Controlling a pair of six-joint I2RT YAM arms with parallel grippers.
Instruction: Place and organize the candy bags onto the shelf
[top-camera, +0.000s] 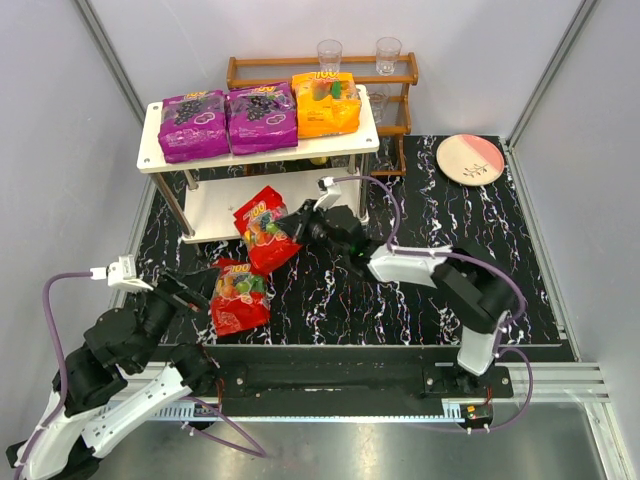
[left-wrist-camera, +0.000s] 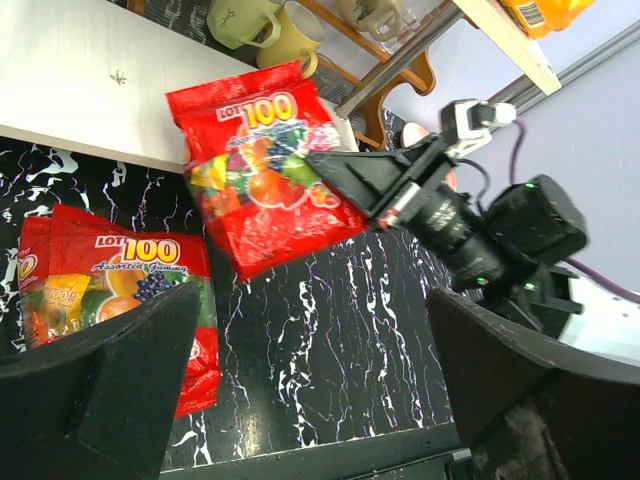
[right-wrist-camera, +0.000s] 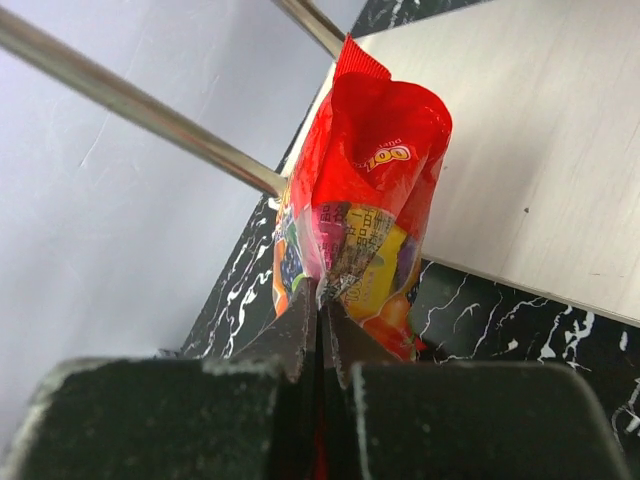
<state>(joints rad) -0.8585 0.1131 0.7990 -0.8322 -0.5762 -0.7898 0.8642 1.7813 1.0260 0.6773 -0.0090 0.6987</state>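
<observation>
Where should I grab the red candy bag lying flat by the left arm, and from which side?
Probably the thin flat edge facing the left gripper, approached low from that side. The red bag lies flat with a puffy middle, so a rim pinch suits it, like the right gripper has on the other bag.

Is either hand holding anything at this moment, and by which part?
The right hand is shut on a red candy bag, pinching it at one side edge. The left hand is open and holds nothing.
</observation>
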